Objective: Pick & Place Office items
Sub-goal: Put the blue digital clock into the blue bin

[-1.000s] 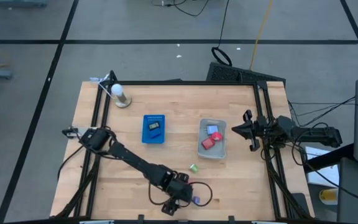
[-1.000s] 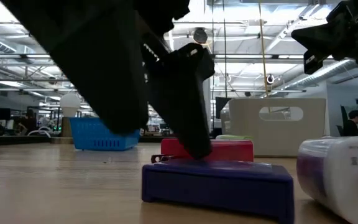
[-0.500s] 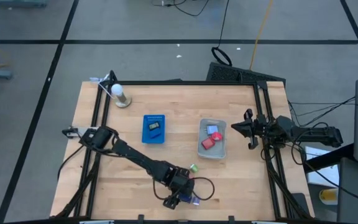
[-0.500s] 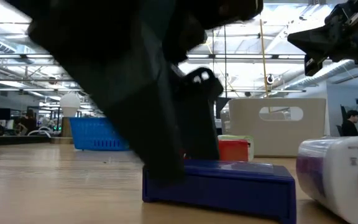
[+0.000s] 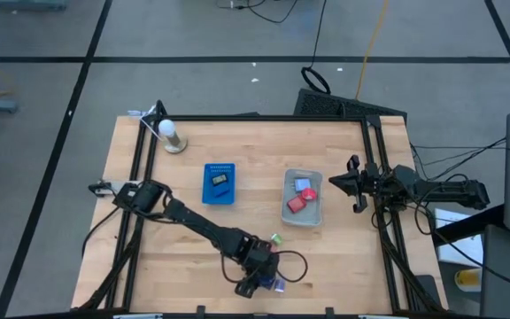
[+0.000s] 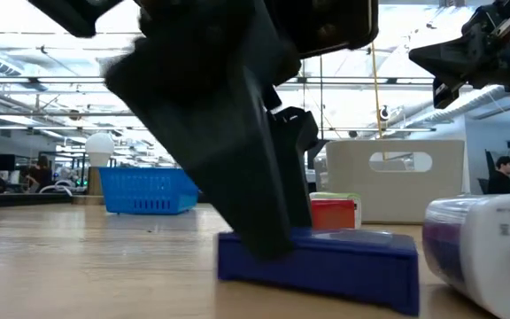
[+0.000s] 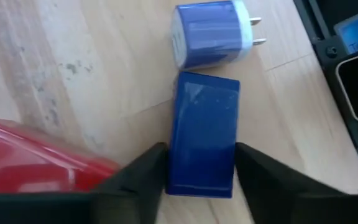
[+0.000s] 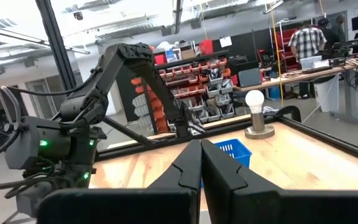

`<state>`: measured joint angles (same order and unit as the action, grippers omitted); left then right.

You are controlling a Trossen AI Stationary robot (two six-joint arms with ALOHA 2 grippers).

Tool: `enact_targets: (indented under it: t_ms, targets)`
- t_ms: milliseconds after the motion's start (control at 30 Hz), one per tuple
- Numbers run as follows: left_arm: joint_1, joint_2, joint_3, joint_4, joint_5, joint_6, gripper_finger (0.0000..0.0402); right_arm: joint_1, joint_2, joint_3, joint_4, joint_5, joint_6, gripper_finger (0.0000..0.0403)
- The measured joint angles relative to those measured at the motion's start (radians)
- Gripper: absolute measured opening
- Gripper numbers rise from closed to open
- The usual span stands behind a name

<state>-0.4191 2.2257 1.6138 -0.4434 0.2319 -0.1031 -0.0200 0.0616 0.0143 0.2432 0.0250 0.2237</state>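
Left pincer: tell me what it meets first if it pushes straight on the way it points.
The left pincer already straddles the dark blue rectangular block; straight beyond lies the blue-and-white plug adapter, apparently touching the block's far end.

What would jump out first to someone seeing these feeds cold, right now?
The left gripper at the table's near edge, its open fingers straddling a dark blue block lying flat on the wood. A pale blue plug-like piece touches the block's far end, and a red item lies beside it. The right gripper waits shut at the right edge, by the grey bin holding red and blue pieces.
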Motion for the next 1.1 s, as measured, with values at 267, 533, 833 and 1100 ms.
enact_targets:
  t_ms: [267, 533, 833, 1100]
  targets:
    - [-0.001, -0.003, 0.001, 0.005, 0.043, 0.009, 0.0126, 0.0, 0.0, 0.0, -0.001, -0.002, -0.011, 0.0]
    - [-0.008, -0.129, -0.003, -0.004, -0.015, 0.075, 0.0002, 0.0, 0.0, 0.0, -0.001, -0.003, -0.009, 0.0]
    - [-0.035, -0.202, 0.0, 0.044, -0.049, 0.006, 0.0001, 0.0, 0.0, 0.0, 0.0, -0.003, -0.008, 0.0]
    - [-0.031, -0.042, -0.002, 0.183, 0.211, -0.036, 0.0, 0.0, 0.003, 0.0, 0.018, -0.002, 0.0, 0.0]
